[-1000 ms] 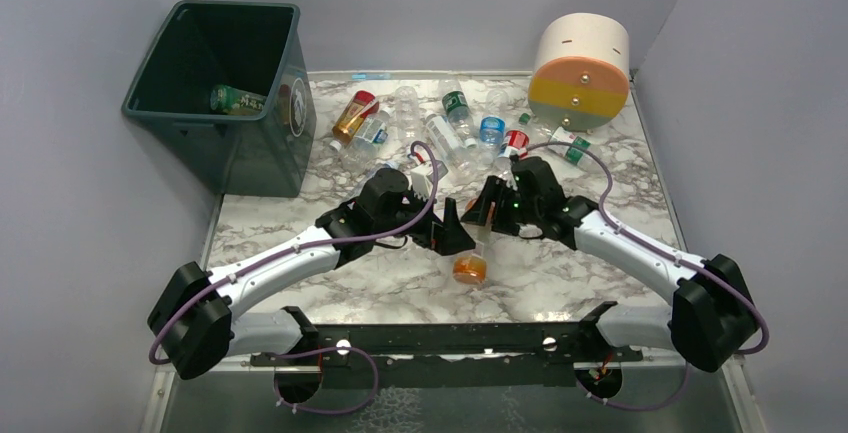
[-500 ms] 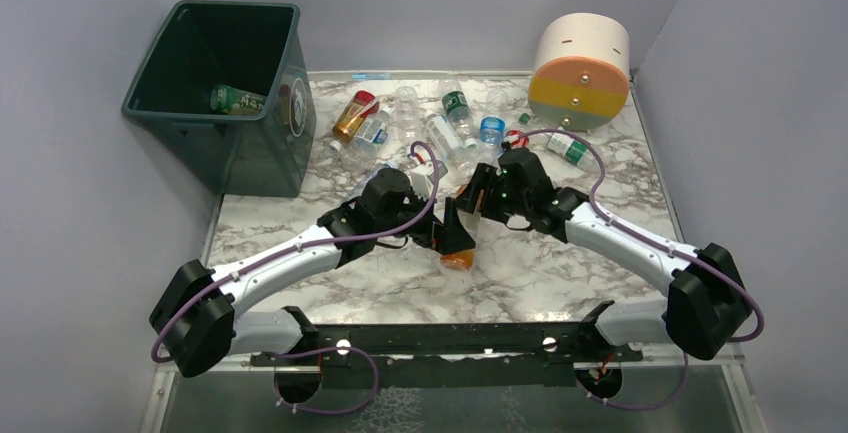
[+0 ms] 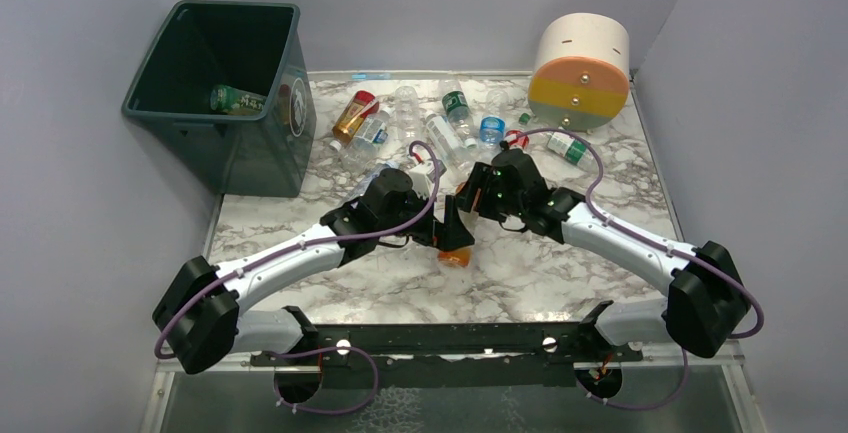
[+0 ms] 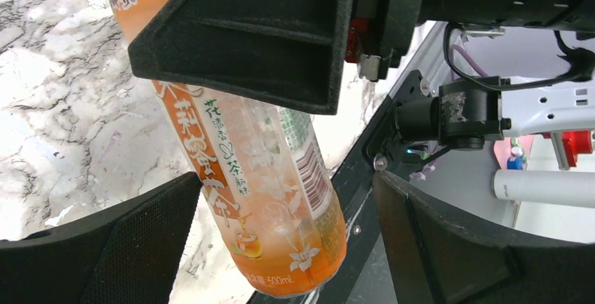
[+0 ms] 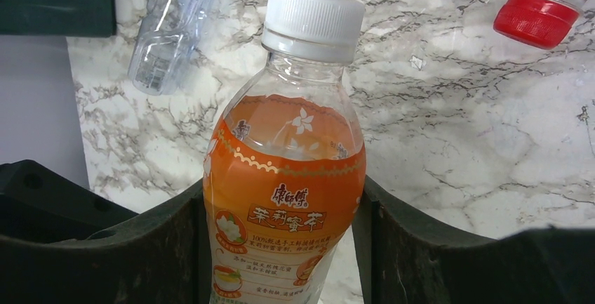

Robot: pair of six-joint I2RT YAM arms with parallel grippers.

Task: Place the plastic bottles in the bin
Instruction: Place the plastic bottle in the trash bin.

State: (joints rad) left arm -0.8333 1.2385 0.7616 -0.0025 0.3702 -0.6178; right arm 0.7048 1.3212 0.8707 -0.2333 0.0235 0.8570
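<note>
The orange tea bottle (image 5: 284, 177), white-capped, hangs above the worktop (image 3: 560, 273) near its middle, between the two arms. The right gripper (image 5: 284, 248) has its fingers pinching the bottle across the labelled body, cap pointing away from that wrist. The left gripper (image 4: 281, 213) has its fingers spread wide, one on each side of the bottle's lower half and touching neither side, as the left wrist view shows. One right finger lies across the bottle just above them. This reads as a handover about to happen.

The bin (image 3: 185, 118) stands at the far left corner, well apart, with one green-labelled bottle (image 3: 235, 100) inside. The other loose bottles (image 3: 440, 128) lie along the far side of the worktop.

What could go wrong:
- If the right fingers let go before the left ones have closed, the bottle would likely drop and roll off among the arms.
- The left fingers would meet a smooth, rounded label, so a light squeeze could let the bottle slide out base first.
- The two sets of fingers sit close together, and closing off-line could knock them against each other and twist the bottle loose.
</note>
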